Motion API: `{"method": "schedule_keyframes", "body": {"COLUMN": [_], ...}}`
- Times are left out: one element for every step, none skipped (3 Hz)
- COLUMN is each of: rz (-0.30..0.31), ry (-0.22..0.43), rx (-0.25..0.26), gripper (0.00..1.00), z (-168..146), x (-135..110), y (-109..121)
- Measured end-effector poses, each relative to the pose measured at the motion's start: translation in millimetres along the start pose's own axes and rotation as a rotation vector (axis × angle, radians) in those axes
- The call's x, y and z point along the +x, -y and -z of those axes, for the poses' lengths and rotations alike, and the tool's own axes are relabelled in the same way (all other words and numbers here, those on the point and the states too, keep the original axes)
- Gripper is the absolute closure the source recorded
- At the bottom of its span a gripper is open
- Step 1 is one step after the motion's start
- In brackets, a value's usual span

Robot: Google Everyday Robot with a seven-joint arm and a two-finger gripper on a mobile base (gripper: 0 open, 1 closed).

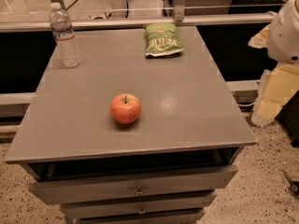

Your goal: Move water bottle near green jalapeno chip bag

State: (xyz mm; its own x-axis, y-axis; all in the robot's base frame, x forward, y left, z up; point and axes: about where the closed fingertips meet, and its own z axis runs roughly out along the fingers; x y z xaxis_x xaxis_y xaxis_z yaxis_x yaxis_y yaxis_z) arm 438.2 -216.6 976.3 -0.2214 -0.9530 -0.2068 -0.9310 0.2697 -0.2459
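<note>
Claw partly seen; arm [286,31] far right

A grey cabinet [187,111] with drawers [135,186] fills the middle of the frame, on a speckled floor [266,181]. A metal rail [107,23] crosses the top, with glass behind.

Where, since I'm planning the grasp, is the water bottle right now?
In the camera view the water bottle stands upright at the far left corner of the table, left of the green jalapeno chip bag; the gripper is partly in view.
</note>
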Motion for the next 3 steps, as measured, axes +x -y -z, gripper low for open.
{"method": "schedule_keyframes", "body": {"rz": [0.0,0.067,0.13], "ry": [0.0,0.089,0.243], "rx": [0.0,-0.034,-0.059], "gripper": [0.0,0.0,0.0], "z": [0.0,-30.8,-67.8], "x": [0.0,-40.8,-101.2], "y": [0.0,6.2,17.6]}}
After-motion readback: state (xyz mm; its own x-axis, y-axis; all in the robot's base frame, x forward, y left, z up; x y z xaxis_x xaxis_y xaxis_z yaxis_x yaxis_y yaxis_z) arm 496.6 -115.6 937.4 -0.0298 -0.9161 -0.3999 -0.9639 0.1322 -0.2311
